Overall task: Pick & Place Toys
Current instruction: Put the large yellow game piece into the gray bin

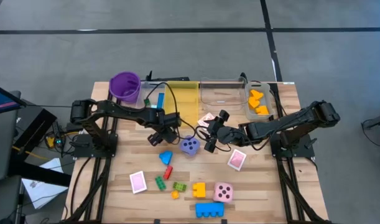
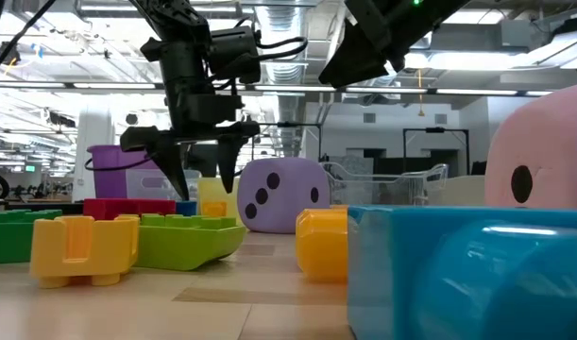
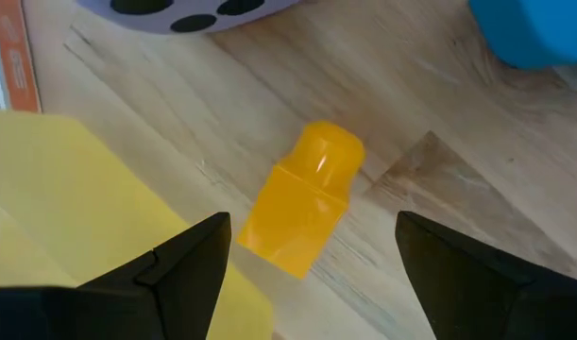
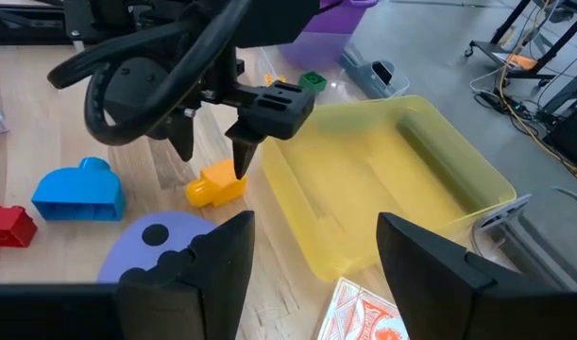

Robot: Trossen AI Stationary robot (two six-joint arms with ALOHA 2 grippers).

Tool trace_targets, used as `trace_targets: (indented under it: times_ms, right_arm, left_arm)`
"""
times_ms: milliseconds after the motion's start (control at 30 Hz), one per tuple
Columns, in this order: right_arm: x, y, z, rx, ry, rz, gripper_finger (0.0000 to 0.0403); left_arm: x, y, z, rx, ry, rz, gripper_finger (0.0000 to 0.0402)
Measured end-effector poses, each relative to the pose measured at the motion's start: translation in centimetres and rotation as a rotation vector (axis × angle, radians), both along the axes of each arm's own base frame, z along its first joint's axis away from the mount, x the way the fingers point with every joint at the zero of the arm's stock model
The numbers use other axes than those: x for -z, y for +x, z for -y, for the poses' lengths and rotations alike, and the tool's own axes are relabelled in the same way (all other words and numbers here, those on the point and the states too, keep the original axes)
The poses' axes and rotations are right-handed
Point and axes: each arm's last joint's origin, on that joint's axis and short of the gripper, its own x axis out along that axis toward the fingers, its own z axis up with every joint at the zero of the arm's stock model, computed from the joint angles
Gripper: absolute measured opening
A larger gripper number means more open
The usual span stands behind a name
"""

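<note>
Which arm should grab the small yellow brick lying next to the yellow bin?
Left. The left gripper hangs open right above the yellow brick, fingers either side. The right gripper is open too, but sits farther off, beyond the purple die.

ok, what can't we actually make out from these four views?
- Small yellow brick: in the high view the left gripper covers it.
- Purple die: cut off by the edge in the left wrist view, partly hidden by the right gripper in the right one; top face unreadable there.
- Blue brick: low view, so close that it blocks the table behind it.
- Right gripper: low view cuts its jaws off at the top edge.
- Clear bin: contents too faint to tell, high view.
</note>
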Motion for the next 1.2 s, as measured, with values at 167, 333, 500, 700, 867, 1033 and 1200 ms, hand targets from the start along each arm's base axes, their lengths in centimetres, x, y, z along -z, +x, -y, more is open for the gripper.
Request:
trace_targets:
  times_ms: [167, 333, 500, 700, 867, 1033, 1200]
  right_arm:
    - [0.0, 0.0, 0.0, 0.001, 0.002, 0.001, 0.0217]
    - [0.0, 0.0, -0.1, 0.005, 0.012, 0.004, 0.0217]
    - [0.1, -0.1, -0.3, -0.002, 0.013, 0.001, 0.0217]
    - [0.1, -0.1, -0.5, -0.008, 0.013, 0.001, 0.0217]
    - [0.1, -0.1, -0.5, -0.007, 0.012, -0.004, 0.0217]
    - [0.1, -0.2, -0.5, -0.007, 0.011, -0.008, 0.0217]
    - [0.1, -0.2, -0.5, -0.006, 0.013, -0.008, 0.0217]
  left_arm:
    - [0.2, 0.1, 0.0, 0.037, 0.010, -0.004, 0.0292]
    - [1.9, 0.6, -0.1, 0.044, 0.006, -0.046, 0.0292]
    - [2.8, 0.7, -0.2, 0.012, 0.027, -0.084, 0.0292]
    - [2.4, 0.2, -0.1, -0.132, -0.019, -0.092, 0.0282]
    - [2.1, 0.2, -0.1, -0.247, -0.062, -0.069, 0.0259]
    - [2.1, 0.3, -0.1, -0.251, -0.072, -0.055, 0.0228]
    - [2.1, 0.5, -0.1, -0.258, -0.074, -0.028, 0.0196]
